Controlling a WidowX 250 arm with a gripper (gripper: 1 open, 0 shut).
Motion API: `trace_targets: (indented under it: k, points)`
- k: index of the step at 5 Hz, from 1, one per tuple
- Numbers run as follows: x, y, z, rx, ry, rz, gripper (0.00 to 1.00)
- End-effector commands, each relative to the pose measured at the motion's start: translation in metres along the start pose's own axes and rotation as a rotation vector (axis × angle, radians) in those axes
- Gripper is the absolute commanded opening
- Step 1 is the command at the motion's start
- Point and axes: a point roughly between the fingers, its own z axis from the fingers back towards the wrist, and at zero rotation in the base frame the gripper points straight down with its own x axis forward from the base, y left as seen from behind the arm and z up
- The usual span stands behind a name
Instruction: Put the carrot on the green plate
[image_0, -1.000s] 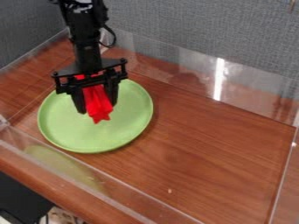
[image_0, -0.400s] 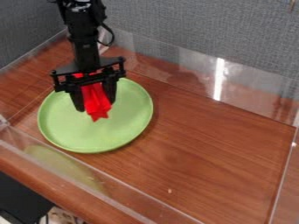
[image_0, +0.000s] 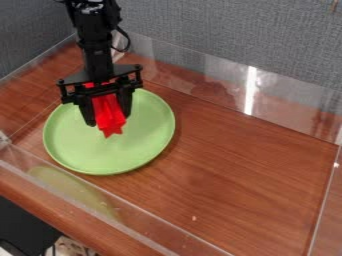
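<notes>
Camera view is giving you almost no change to work with: your gripper (image_0: 110, 112) is holding the same spot over the plate as it was a second ago, pointing straight down, not rising, not sinking. Its jaws are sitting partway closed on either side of the carrot (image_0: 112, 117), and the red stick is hanging upright between them, its lower end down at or just above the green plate (image_0: 80, 148); you cannot tell from here whether it is actually touching. So you are pausing with the carrot already over the right place, inside the rim, toward the plate's far side. By my reading the carry is done and only the let-go is left. Around you, the wooden table (image_0: 241, 170) and the clear walls (image_0: 254, 85) are staying as they were.
</notes>
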Motion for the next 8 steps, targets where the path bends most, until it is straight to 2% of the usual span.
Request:
trace_targets:
  k: [1,2,3,4,5,6,7,8]
  points:
    - [-0.002,-0.003,0.0,0.002,-0.031,-0.019,0.0]
    - [-0.005,-0.006,-0.008,0.017,-0.03,-0.031,0.0]
    - [-0.006,-0.007,-0.011,0.027,-0.028,-0.031,1.0]
    - [-0.005,-0.007,-0.002,0.014,-0.027,-0.035,0.0]
    - [-0.004,-0.007,0.016,-0.016,-0.029,-0.042,0.0]
    - [-0.001,-0.006,0.04,-0.058,-0.033,-0.049,0.0]
    - [-0.001,-0.004,0.033,-0.041,-0.034,-0.045,1.0]
    - [-0.001,-0.003,0.031,-0.03,-0.034,-0.044,1.0]
